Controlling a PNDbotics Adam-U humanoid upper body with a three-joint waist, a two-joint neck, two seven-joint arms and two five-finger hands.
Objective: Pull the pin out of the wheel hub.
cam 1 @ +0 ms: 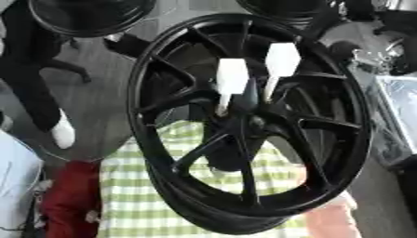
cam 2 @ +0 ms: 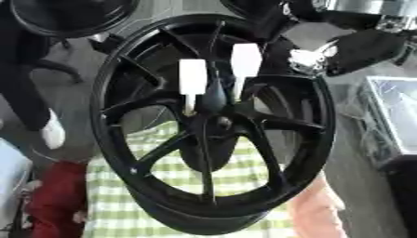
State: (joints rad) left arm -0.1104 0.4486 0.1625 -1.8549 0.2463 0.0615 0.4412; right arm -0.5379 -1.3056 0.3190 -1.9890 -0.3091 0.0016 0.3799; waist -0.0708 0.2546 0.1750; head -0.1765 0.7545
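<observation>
The black wheel hub (cam 1: 248, 125) lies face up over the green-checked surface (cam 1: 134, 195) with two white pins (cam 1: 231, 79) seated near its centre, while the right hand (cam 2: 358, 46), whose fingers cannot be told open or closed, should probably draw one pin straight outward.

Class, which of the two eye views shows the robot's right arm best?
The right eye view: the right arm reaches in from the upper right corner beside the wheel, showing black and silver parts. The left eye view shows less of it by the rim.

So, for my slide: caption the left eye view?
Black wheel hub lying face up over a green checked cloth, two white pins at its centre.
</observation>
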